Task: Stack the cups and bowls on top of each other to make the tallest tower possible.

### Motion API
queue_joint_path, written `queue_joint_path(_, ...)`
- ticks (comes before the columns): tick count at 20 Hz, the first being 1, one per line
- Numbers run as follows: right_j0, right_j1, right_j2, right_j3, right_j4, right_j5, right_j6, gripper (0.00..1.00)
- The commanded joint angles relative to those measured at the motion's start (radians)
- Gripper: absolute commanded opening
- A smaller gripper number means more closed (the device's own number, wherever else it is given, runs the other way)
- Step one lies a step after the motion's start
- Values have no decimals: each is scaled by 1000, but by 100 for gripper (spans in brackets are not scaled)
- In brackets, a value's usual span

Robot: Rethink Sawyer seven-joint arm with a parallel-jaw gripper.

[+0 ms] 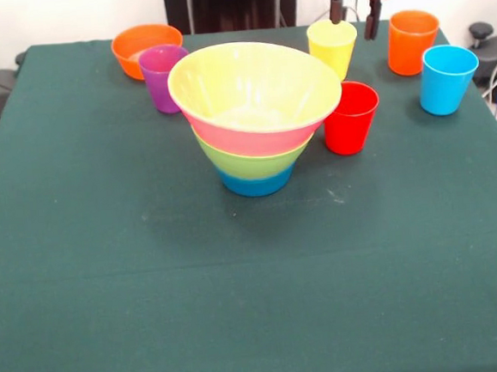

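The end effector (355,18) is seen at the top edge of the front view, hanging from a red housing. Its two dark fingers (336,5) are spread apart, one over the mouth of the yellow cup (333,48), the other off to the picture's right of it; nothing is gripped, and whether the fingers touch the cup cannot be told.

The yellow cup is stood upright, mouth up, on the green-covered bench (239,281). Just in front of it the red cup (351,117) is placed upright, close beside the tower. To the picture's right of the end effector the orange cup (412,41) is set upright, and the light blue cup (447,78) is found just in front of and beside it, also mouth up.

The tower (256,116) is located near the middle of the bench, its long axis vertical. It is made of nested bowls opening upward: a narrow blue base, then a green band, then a pink band, and a wide topmost bowl whose inside appears pale yellow. It flares from bottom to top.

Behind the tower on the picture's left, the purple cup (162,77) is stood upright, with a small orange bowl (141,46) just behind it, opening upward.
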Motion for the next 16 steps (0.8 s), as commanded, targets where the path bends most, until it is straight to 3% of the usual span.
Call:
queue_joint_path(1,-9,15,120,86,8,-97,123,100)
queue_joint_path(16,-62,27,164,136,-12,-184,90,100)
